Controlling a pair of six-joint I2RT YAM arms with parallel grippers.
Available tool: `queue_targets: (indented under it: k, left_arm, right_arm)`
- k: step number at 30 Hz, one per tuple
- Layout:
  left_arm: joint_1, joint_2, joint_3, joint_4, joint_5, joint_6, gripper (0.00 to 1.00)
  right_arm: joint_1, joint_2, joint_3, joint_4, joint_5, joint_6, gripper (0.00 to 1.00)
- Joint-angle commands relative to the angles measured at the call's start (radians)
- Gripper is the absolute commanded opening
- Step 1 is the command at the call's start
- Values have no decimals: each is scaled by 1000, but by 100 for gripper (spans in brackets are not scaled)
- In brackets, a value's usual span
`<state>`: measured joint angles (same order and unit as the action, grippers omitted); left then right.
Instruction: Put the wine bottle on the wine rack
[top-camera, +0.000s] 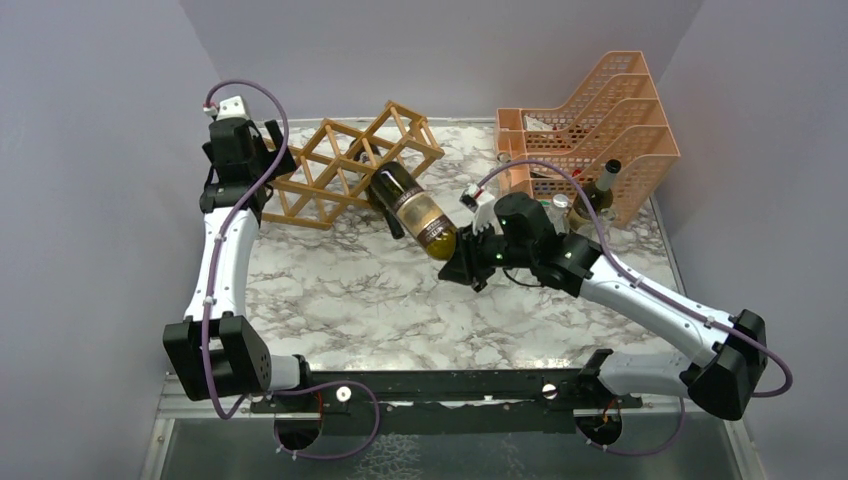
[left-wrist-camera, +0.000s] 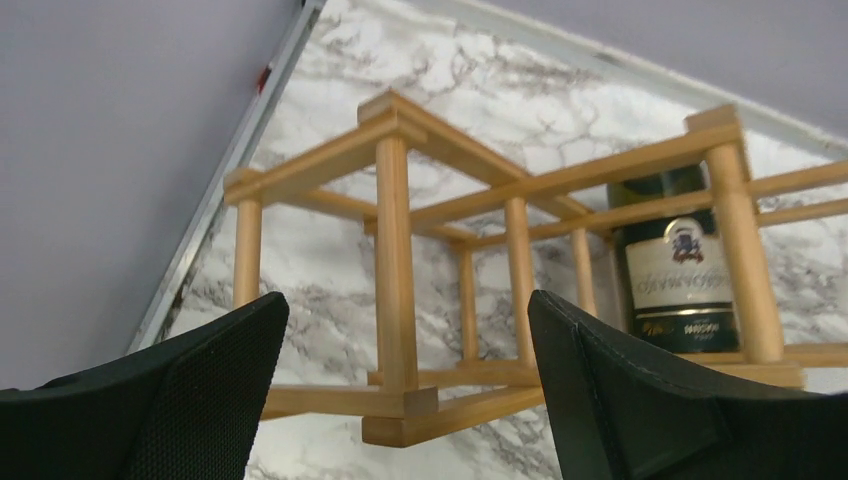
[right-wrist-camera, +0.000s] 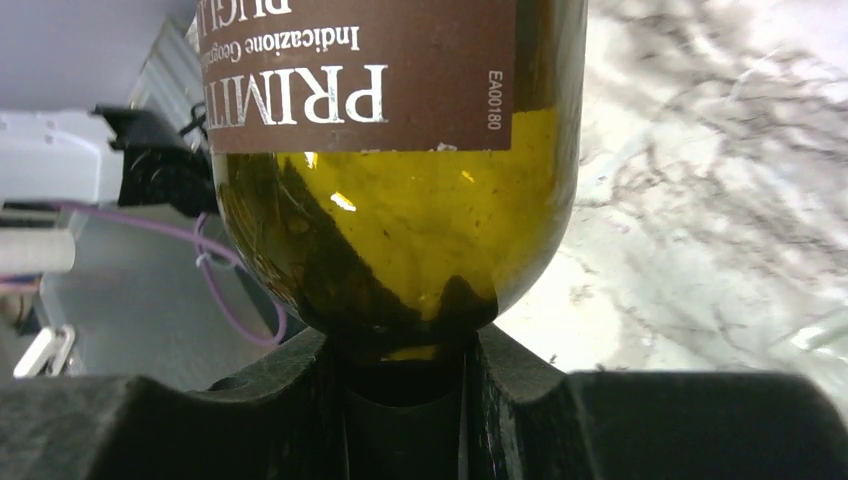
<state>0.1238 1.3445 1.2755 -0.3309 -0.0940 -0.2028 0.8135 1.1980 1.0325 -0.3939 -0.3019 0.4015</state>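
Wine bottle (top-camera: 412, 208) points base-first towards the wine rack (top-camera: 345, 158) (held in the air), right gripper (right-wrist-camera: 405, 345) clamped on its neck; left gripper (left-wrist-camera: 408, 300) gapes beside the rack.

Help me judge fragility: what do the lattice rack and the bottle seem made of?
Light-brown lattice wine rack: seemingly bare wood, matte, faint grain on the sticks. Olive-green wine bottle: glass, glossy, translucent with bright highlights; its brown label looks like paper.

White tabletop (top-camera: 340, 300) with grey marble veining, boxed in by plain pale lilac-grey walls: back wall (top-camera: 440, 50), left wall (top-camera: 90, 200), right wall (top-camera: 760, 180). A thin metal strip (top-camera: 668, 250) lines the tabletop's right edge. Light is soft and even.
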Motion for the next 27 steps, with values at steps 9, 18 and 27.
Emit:
queue_targets:
  k: [9,18,27]
  left_arm:
    - [19,5,-80,-89,107,-19,72]
    - [18,-36,-108,-95,230,-52,56]
    - [18,-104,-173,-105,288,-70,57]
  right_arm:
    - [180,72,24,254,-6,-17,1]
    - [231,185,24,258,45,13,1]
    - [246,345,90,251,130,67,1]
